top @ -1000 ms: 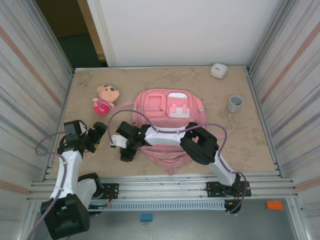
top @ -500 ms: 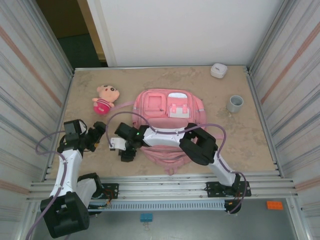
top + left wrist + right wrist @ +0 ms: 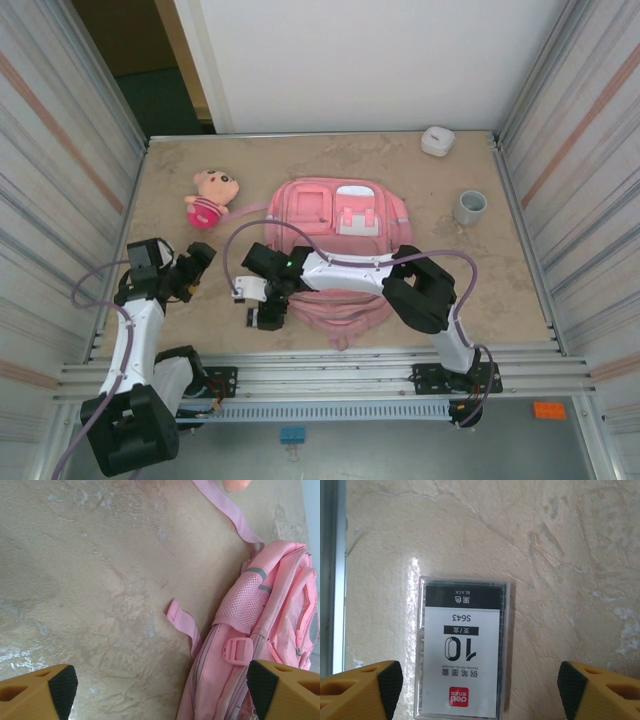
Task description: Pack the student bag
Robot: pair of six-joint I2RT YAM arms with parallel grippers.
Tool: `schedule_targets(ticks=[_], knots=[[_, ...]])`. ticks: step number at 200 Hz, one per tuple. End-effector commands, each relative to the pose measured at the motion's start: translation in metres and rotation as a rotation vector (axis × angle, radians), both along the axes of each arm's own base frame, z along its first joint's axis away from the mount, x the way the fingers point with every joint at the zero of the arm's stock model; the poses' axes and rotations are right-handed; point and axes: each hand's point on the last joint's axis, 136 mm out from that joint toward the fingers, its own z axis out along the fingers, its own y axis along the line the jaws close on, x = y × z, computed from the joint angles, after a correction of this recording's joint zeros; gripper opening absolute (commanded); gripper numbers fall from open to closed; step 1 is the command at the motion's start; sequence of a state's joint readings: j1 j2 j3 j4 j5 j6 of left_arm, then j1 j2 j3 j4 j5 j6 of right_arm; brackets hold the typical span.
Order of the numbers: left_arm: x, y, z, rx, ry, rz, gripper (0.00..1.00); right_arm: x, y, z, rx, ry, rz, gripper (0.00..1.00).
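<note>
I am hovering the right gripper (image 3: 480, 685), jaws spread, above the labelled box (image 3: 462, 650) by the table's (image 3: 480, 270) near edge, its long axis crossing the jaws, the student bag (image 3: 335, 215) lying just rightward.

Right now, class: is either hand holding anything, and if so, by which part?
Nothing is held. The right hand hangs open above a labelled clear box; the left hand is open beside the student bag.

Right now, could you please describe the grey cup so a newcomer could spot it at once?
Start at the big pink student bag mid-table. To its right stands the grey cup; unlike the white object farther back, it is round and open-topped.
</note>
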State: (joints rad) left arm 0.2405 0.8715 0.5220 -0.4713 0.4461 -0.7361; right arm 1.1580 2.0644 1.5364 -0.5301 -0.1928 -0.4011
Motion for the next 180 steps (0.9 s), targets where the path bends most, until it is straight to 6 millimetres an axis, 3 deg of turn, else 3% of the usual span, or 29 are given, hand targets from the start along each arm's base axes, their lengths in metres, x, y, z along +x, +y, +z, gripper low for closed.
schedule_targets(ticks=[1, 39, 58, 79, 100, 129, 180], knots=[[0.005, 0.000, 0.013, 0.004, -0.041, -0.012, 0.90, -0.004, 0.002, -0.009, -0.042, 0.008, 0.010, 0.84], [0.006, 0.000, 0.012, -0.002, -0.036, -0.011, 0.90, -0.011, 0.009, -0.020, -0.048, 0.034, 0.038, 0.84], [0.006, 0.000, 0.011, -0.006, -0.037, -0.009, 0.90, -0.012, 0.008, -0.036, -0.086, 0.030, 0.037, 0.83], [0.006, 0.000, 0.009, -0.008, -0.037, -0.008, 0.89, 0.005, 0.006, -0.053, -0.116, -0.060, -0.014, 0.77], [0.007, -0.002, 0.009, -0.016, -0.040, -0.010, 0.88, 0.004, 0.006, -0.059, -0.110, -0.077, -0.005, 0.68], [0.007, -0.002, 0.011, -0.013, -0.046, -0.014, 0.88, 0.000, 0.007, -0.051, -0.084, -0.099, 0.019, 0.50], [0.008, -0.003, 0.017, -0.011, -0.062, -0.027, 0.87, -0.002, 0.008, 0.007, 0.076, -0.140, 0.021, 0.47]])
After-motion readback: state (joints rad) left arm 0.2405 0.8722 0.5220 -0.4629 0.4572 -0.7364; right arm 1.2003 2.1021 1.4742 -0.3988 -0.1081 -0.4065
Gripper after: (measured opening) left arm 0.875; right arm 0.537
